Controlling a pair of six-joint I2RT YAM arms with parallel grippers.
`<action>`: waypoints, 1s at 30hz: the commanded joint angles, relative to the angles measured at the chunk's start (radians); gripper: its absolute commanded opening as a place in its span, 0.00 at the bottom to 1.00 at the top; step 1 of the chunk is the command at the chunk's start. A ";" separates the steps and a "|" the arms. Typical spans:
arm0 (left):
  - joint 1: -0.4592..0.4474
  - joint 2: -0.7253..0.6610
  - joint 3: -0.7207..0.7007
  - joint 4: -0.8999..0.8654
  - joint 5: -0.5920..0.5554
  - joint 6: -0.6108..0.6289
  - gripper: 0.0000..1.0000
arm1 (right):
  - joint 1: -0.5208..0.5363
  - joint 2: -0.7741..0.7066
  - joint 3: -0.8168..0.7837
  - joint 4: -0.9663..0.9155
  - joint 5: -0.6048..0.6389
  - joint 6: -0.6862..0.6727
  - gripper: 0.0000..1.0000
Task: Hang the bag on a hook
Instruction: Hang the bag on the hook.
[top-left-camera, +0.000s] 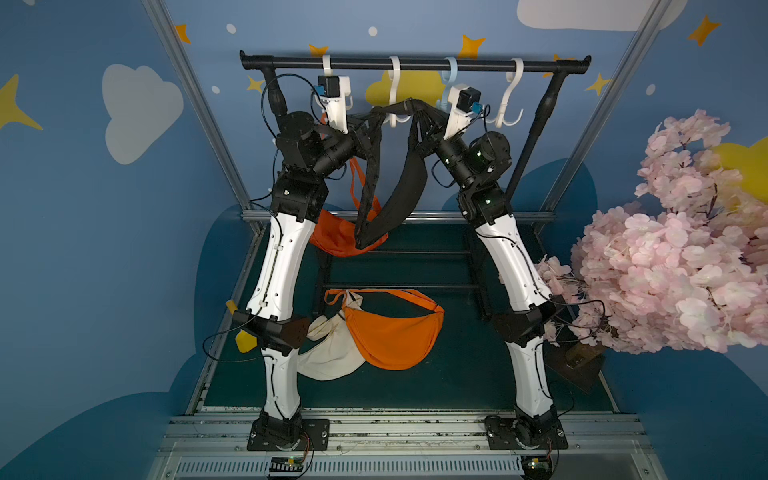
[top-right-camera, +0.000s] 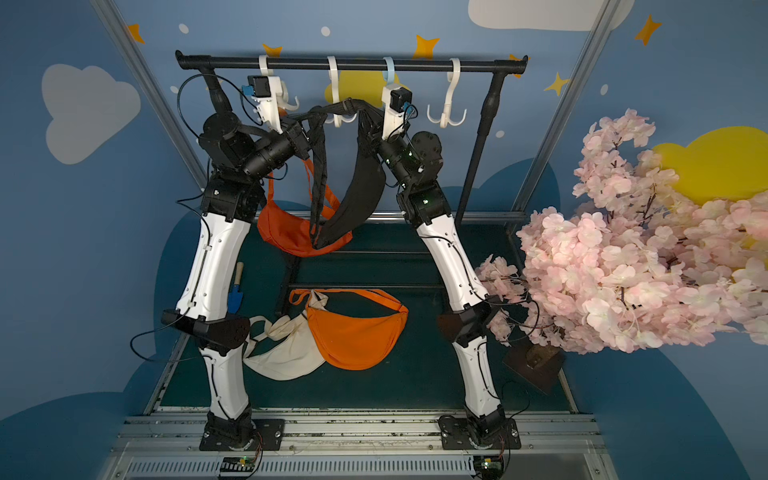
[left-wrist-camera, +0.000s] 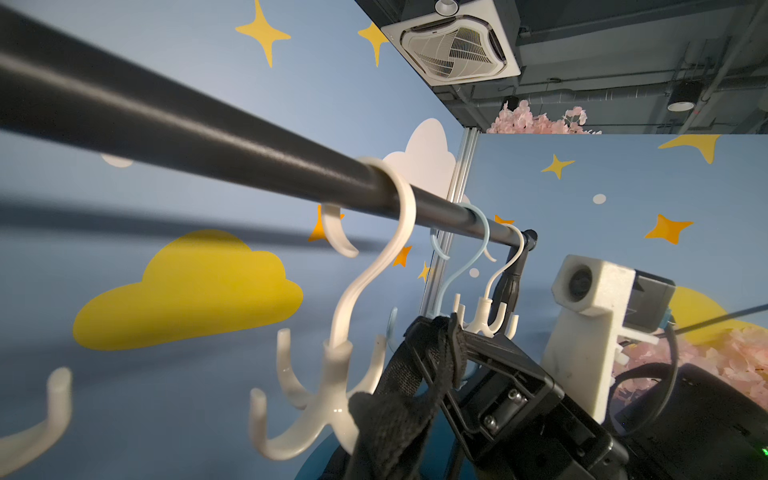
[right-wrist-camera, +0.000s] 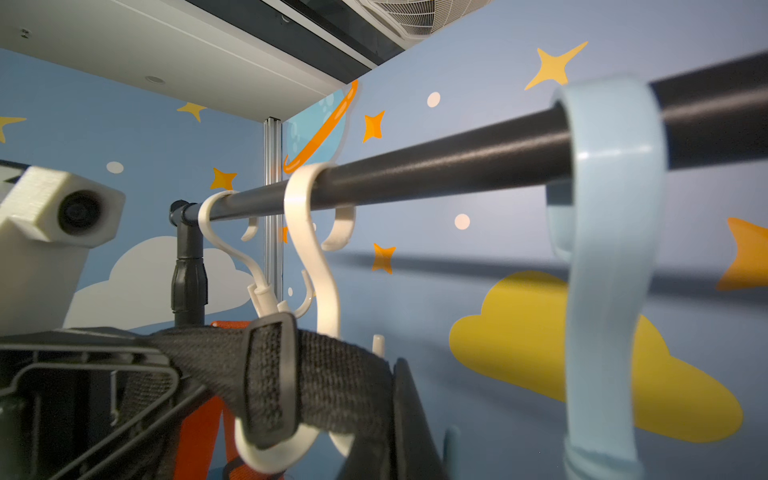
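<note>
Black bag strap (top-left-camera: 399, 106) is stretched between left gripper (top-left-camera: 368, 122) and right gripper (top-left-camera: 419, 118) — both clamped on it — probably so it can settle over the white hook (top-left-camera: 395, 77).

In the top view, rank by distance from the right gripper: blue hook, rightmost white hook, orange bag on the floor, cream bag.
1. Blue hook, on the rail close by the right gripper.
2. Rightmost white hook, farther along the rail.
3. Orange bag, on the floor below.
4. Cream bag, beside it, toward the left arm.
</note>
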 joint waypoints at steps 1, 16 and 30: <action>0.044 -0.005 0.036 0.061 -0.041 -0.043 0.04 | -0.030 -0.031 0.002 0.053 0.077 0.008 0.00; 0.069 0.122 0.133 0.068 -0.104 -0.103 0.04 | -0.044 0.052 0.052 0.054 0.094 0.026 0.00; 0.077 0.069 0.000 0.052 0.046 -0.094 0.34 | -0.050 -0.032 -0.114 0.017 0.011 0.028 0.00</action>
